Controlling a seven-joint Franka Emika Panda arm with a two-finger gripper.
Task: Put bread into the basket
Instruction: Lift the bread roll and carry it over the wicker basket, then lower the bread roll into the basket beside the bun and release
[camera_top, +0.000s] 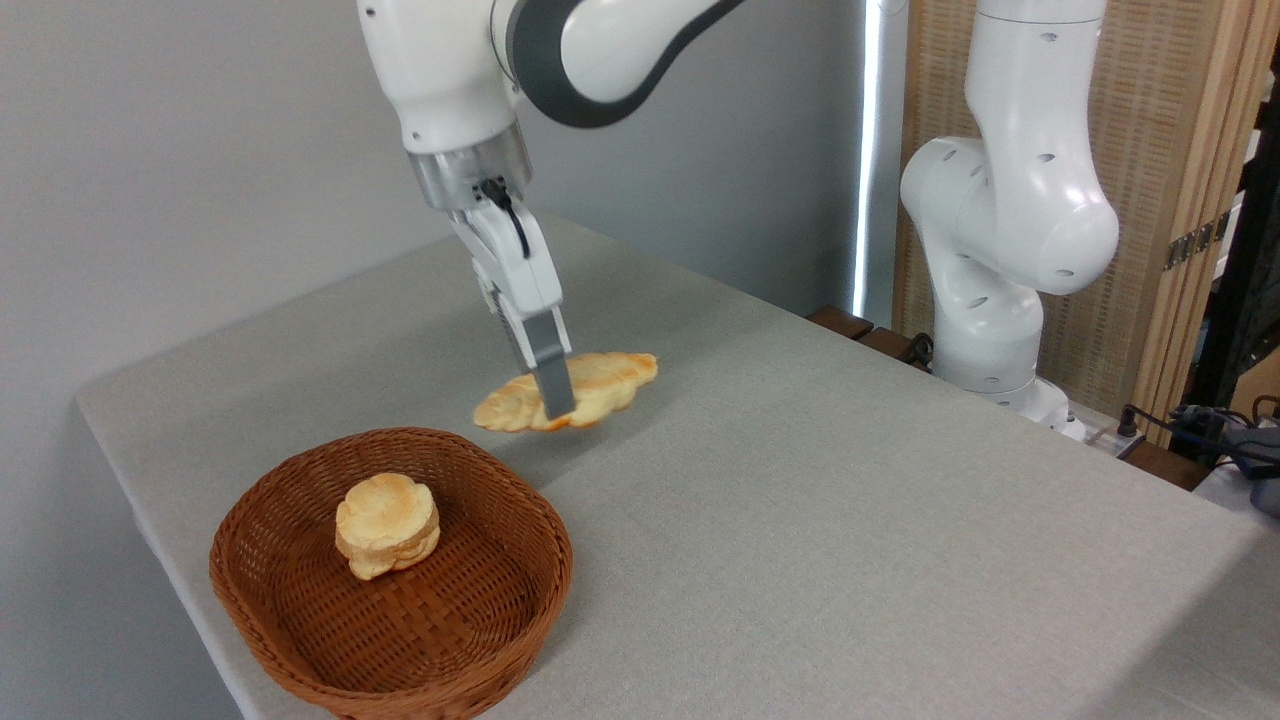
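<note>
The bread (610, 383), a long golden-tan braided loaf with tapered ends, hangs a little above the table, tilted with its right end higher. My gripper (555, 405) is shut on the bread near its middle, the near grey finger (550, 378) crossing in front of the loaf. The brown woven wicker basket (520, 600) stands at the table's front left, down and left of the loaf. A shadow lies on the cloth under the bread.
A small round stacked-looking bun (388, 525) lies inside the basket. The grey cloth table (850, 520) stretches to the right. The arm's white base (1000, 250) stands at the back right edge, with cables (1210, 425) beside it.
</note>
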